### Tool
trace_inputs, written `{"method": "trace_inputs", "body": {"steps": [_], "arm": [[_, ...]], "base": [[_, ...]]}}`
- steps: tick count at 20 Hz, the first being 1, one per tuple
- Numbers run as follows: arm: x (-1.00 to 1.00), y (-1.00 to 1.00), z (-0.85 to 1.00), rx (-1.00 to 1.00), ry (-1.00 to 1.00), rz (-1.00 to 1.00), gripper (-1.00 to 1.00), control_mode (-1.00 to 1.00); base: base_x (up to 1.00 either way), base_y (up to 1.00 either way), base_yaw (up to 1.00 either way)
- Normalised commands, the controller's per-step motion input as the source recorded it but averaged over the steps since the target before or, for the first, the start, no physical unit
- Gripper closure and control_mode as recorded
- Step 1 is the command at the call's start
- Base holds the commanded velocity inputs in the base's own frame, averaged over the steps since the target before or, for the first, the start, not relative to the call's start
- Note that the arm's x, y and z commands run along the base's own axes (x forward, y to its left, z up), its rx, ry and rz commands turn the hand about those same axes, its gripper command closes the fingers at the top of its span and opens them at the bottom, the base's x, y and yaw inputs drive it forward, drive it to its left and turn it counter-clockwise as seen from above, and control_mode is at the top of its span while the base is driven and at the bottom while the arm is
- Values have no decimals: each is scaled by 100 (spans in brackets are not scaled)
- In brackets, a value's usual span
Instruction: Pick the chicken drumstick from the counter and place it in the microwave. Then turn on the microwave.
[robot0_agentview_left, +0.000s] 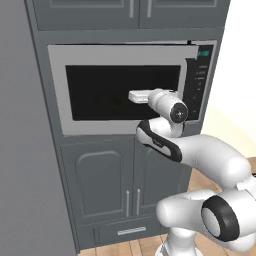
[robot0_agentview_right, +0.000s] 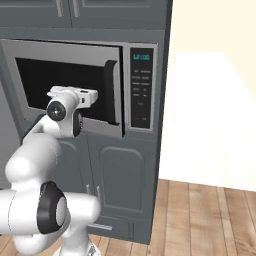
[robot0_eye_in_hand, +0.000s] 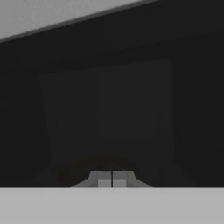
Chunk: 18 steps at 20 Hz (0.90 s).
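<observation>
The microwave (robot0_agentview_left: 57, 90) is built into grey cabinetry, with a black window door (robot0_agentview_right: 35, 75), a dark curved handle (robot0_agentview_right: 111, 92) and a keypad with a teal display (robot0_agentview_right: 141, 87). My gripper (robot0_agentview_left: 132, 96) is shut and empty, its tip against the door window left of the handle. Seen from the right, the gripper (robot0_agentview_right: 95, 96) meets the door at mid height. The door's handle side seems to stand slightly off the frame. In the hand view the closed gripper (robot0_eye_in_hand: 112, 181) faces the dark glass at close range. The chicken drumstick is hidden. The counter is out of view.
Grey cabinet doors (robot0_agentview_left: 100, 182) with slim handles sit under the microwave, and more cabinets (robot0_agentview_right: 75, 12) above it. A tall grey panel (robot0_agentview_left: 20, 150) rises at the left. Wooden floor (robot0_agentview_right: 200, 220) and a pale wall (robot0_agentview_right: 215, 100) lie to the right.
</observation>
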Motion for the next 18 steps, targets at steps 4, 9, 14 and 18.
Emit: {"method": "trace_inputs", "body": {"steps": [4, 9, 14, 18], "arm": [[20, 0, 33, 0, 0, 0, 100, -100], [26, 0, 20, 0, 0, 0, 100, -100], [11, 0, 11, 0, 0, 0, 100, -100], [20, 0, 3, 0, 0, 0, 100, -100]], "base": [[0, 0, 0], [0, 0, 0], [0, 0, 0], [0, 0, 0]]}}
